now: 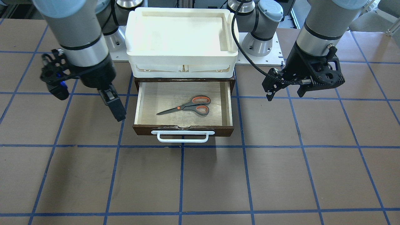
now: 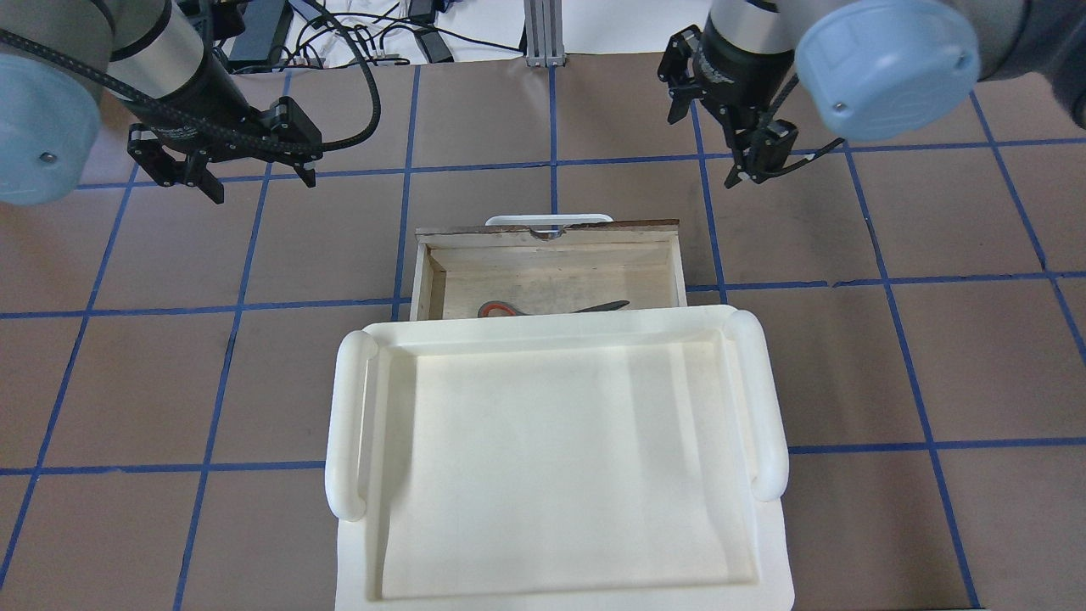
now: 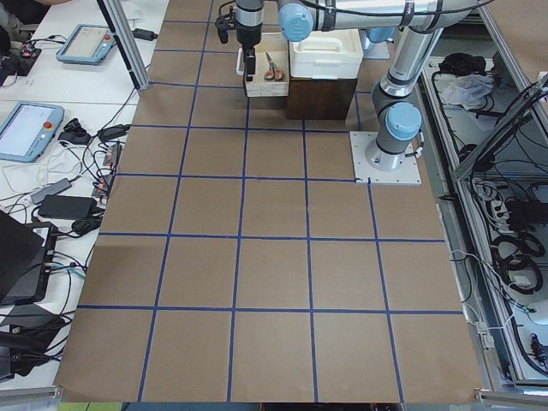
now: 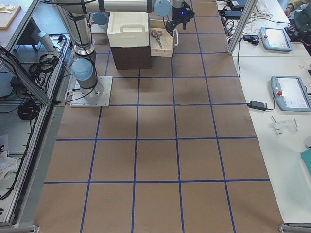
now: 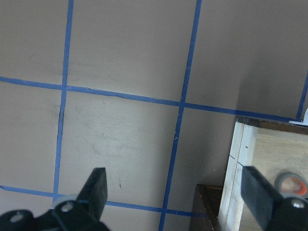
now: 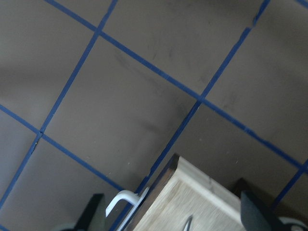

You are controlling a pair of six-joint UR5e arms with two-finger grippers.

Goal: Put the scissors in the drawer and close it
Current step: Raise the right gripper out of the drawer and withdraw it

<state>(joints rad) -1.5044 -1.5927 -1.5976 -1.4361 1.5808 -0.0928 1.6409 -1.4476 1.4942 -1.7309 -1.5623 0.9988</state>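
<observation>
- Scissors (image 1: 187, 106): one pair noted. Dark metal blades brought together, grey handle loops lined orange-red, orange dot at the pivot.
- The scissors are laid flat on the pale plywood floor of the drawer (image 1: 218, 130), about mid-floor and clear of all four walls. Blade tips are turned toward the robot's right, loops toward its left. In the overhead view they are half hidden under the tray's edge.
- Drawer: one, pulled out toward the operators' side. Dark brown front, chipped along the top edge just above the one white bar handle (image 1: 182, 137).
- One white plastic tray (image 1: 181, 57) is seated on the dark cabinet above the drawer; nothing is seen inside it.
- Two arms and two hands are counted, both held above the table (image 1: 200, 181) and apart from the drawer.
- Left hand (image 2: 263, 182): held off the drawer's left side, fingers pointed down. In its wrist view the fingers are spread wide, with only table and the drawer's corner between them; nothing is gripped.
- Right hand (image 2: 751, 174): held off the drawer's right front corner, tilted down toward the table. In its wrist view the fingers are likewise spread wide and nothing is gripped.
</observation>
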